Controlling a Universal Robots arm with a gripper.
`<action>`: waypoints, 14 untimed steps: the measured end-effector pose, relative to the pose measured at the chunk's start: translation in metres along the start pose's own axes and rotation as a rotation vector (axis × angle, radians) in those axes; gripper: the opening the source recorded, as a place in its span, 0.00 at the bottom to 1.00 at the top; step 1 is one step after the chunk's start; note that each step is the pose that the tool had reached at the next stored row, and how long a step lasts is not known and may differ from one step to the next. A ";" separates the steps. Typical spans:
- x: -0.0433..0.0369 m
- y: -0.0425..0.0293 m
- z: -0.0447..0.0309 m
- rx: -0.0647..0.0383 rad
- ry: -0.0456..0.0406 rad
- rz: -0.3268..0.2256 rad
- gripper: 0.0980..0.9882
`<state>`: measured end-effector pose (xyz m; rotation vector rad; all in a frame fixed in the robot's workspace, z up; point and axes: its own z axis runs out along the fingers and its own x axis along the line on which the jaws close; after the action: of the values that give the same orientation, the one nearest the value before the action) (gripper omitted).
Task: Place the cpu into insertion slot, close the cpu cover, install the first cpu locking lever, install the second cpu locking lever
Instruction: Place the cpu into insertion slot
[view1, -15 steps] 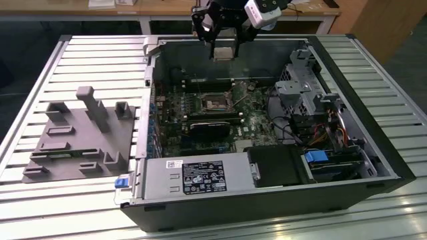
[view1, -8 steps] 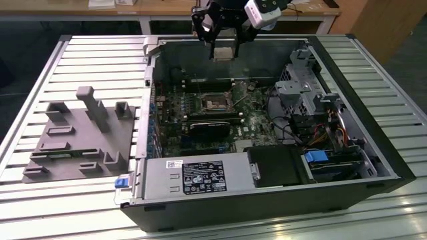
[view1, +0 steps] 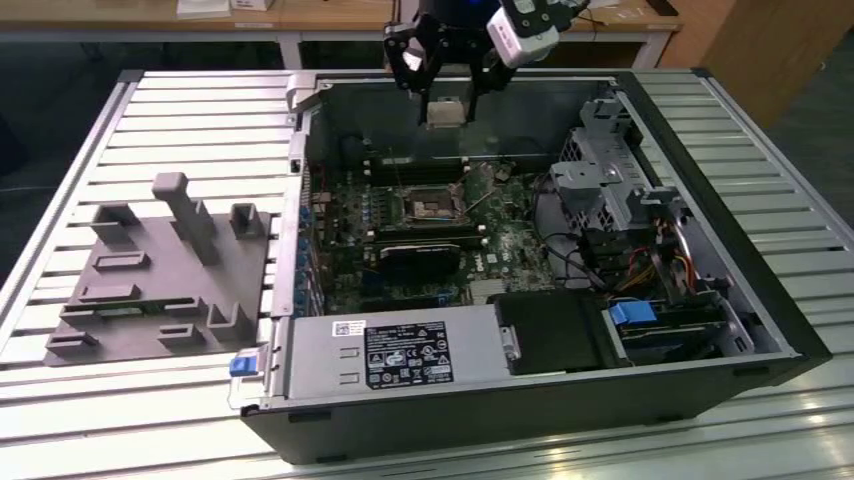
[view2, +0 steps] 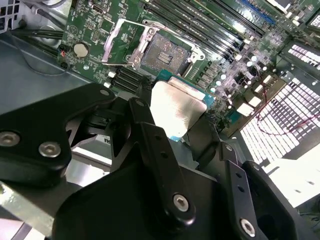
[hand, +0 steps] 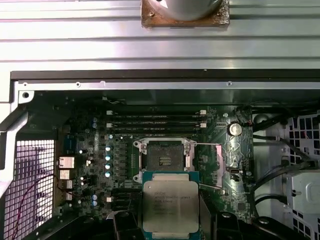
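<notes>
Silvery cpu (hand: 171, 206) held by gripper (view1: 446, 100), seemingly above insertion slot (hand: 164, 159).

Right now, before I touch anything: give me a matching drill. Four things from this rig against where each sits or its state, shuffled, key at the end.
Things
1. chip
2. socket
3. grey stand
4. labelled silver box

Place or state
A. on the slatted table, at the exterior view's left of the case
B. empty, on the green board
C. gripped by the pincer, up over the open case
D. inside the case, at its side nearest the exterior camera

Pairs: 1-C, 2-B, 3-A, 4-D
</notes>
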<state>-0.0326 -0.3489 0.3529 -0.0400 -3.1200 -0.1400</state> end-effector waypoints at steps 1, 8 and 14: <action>0.0000 -0.0001 0.0017 0.000 0.0000 0.000 0.49; 0.0000 -0.0012 0.0136 0.000 0.0001 0.000 0.49; -0.0002 -0.0021 0.0229 0.000 -0.0003 0.003 0.49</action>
<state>-0.0329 -0.3489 0.3299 -0.0443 -3.1201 -0.1402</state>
